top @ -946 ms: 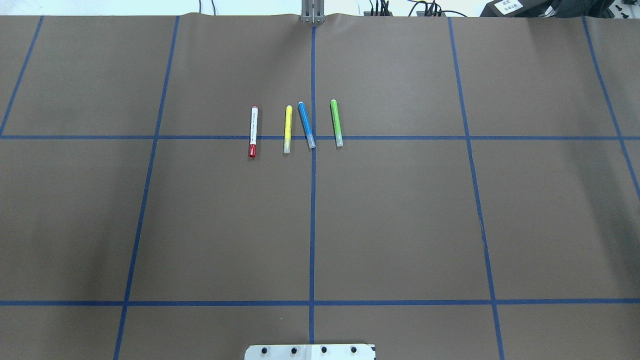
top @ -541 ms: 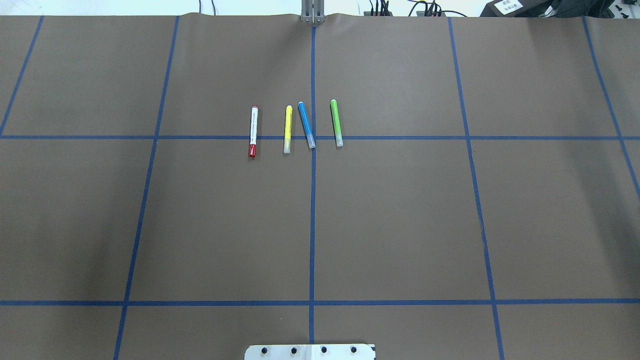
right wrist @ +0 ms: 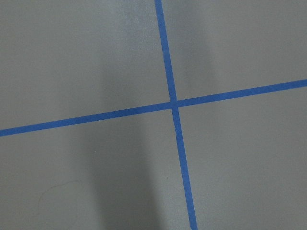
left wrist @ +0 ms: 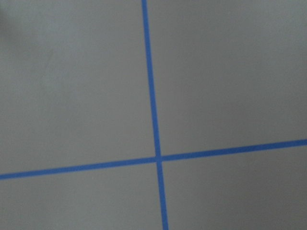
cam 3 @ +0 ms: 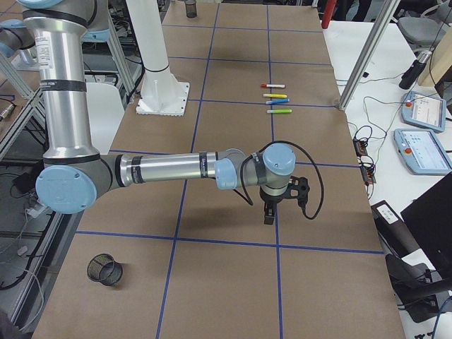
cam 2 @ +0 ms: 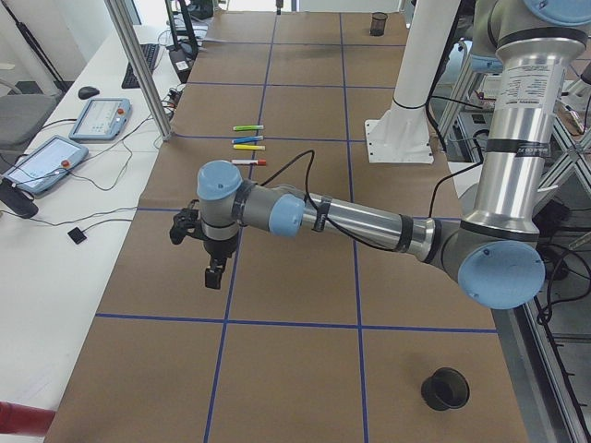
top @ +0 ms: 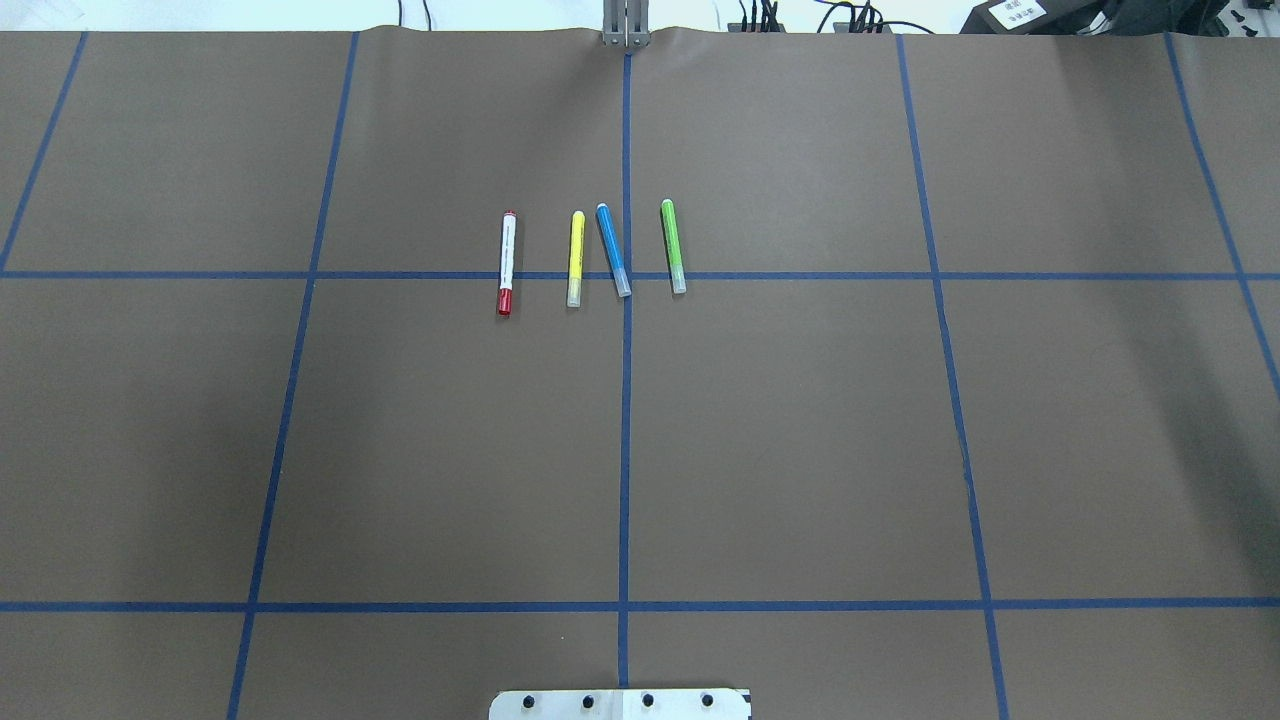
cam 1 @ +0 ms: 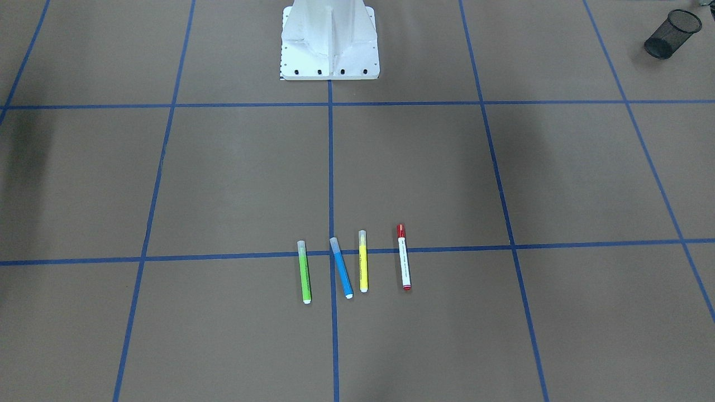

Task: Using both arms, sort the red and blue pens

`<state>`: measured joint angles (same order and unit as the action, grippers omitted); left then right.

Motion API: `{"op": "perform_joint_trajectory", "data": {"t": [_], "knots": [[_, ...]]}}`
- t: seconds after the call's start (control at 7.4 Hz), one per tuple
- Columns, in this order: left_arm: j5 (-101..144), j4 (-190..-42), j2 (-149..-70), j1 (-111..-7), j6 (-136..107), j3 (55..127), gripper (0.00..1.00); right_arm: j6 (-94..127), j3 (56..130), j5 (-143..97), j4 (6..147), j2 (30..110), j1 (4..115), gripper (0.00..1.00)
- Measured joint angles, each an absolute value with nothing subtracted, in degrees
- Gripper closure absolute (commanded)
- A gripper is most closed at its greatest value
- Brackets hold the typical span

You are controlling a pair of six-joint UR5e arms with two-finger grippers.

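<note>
Nothing moved — red pen [top: 506,262], blue pen [top: 612,248], caps robotward; left pincer [cam 2: 213,279], right pincer [cam 3: 269,217] — unclear.

1. The overhead camera, behind the base [top: 620,703], looks forward and down; the front one faces it from across the table [cam 1: 223,167], steeply down. Both catch the pens [top: 613,250].
2. End cameras look along the table from far back.
3. Wrist cameras stare close at tape [left wrist: 158,159] under the left gripper [cam 2: 214,277] and right gripper [cam 3: 269,217].

Four markers [top: 613,250] abreast across tape line [top: 800,275] (centrally), cups [cam 2: 445,389] seemingly at both table [top: 800,450] ends
</note>
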<state>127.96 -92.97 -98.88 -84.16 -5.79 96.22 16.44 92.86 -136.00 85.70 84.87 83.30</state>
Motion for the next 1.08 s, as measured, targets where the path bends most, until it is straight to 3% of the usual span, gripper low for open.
{"op": "perform_joint_trajectory", "data": {"t": [0.68,0.95,1.08], "knots": [[127.62,-78.2,-122.23,-64.87,-9.27,93.51,0.0,19.98,92.01,-133.61,85.08,77.82,75.56,0.0],[127.47,-80.3,-129.81,-59.13,-13.72,85.35,0.18,21.17,92.79,-133.62,85.0,76.58,72.86,0.0],[127.45,-84.4,-132.94,-57.15,-19.71,80.4,0.16,22.57,93.1,-133.96,85.22,75.33,71.58,0.0]]}}
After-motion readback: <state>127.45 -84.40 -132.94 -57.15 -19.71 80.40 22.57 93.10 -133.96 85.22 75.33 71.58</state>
